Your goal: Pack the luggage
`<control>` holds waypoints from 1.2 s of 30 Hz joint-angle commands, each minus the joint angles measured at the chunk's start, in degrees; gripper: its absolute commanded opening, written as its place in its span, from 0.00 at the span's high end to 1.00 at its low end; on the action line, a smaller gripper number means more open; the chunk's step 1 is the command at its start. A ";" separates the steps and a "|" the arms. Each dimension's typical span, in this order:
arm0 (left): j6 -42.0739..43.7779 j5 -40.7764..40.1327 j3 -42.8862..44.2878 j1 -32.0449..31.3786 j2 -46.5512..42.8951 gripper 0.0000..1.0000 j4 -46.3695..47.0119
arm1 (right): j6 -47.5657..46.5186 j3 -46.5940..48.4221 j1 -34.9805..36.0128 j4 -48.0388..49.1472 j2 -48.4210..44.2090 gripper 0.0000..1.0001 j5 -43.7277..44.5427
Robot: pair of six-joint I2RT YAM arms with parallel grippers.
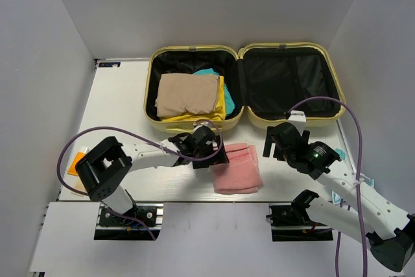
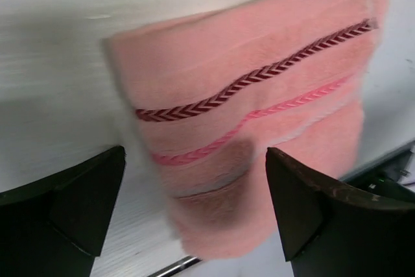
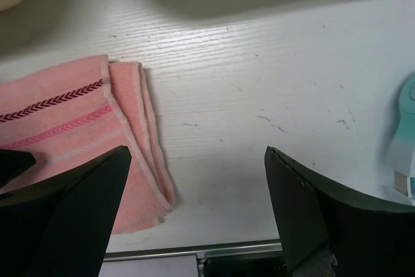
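The luggage (image 1: pixel 241 89) lies open at the back of the table, pale yellow with a black lining. Its left half holds a folded beige cloth (image 1: pixel 188 94) over teal and yellow items; its right half (image 1: pixel 288 85) shows only lining. A folded pink towel (image 1: pixel 237 168) with a dark red chevron stripe lies in front of the luggage. My left gripper (image 2: pixel 194 205) is open just over the towel's (image 2: pixel 259 95) left end, with the towel between its fingers (image 2: pixel 78 205) but not gripped. My right gripper (image 3: pixel 198 205) is open above bare table, right of the towel (image 3: pixel 71 121).
A small orange item (image 1: pixel 78 160) lies near the table's left edge. A teal and white object (image 3: pixel 405 134) sits at the right of the right gripper. The table's metal front rail (image 3: pixel 194 251) runs just below the towel. Grey walls close in both sides.
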 commanded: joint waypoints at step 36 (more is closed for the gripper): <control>49.59 -1.03 43.93 -6.04 11.10 1.00 -20.08 | -2.89 -1.68 -1.87 -0.69 -8.07 0.10 14.39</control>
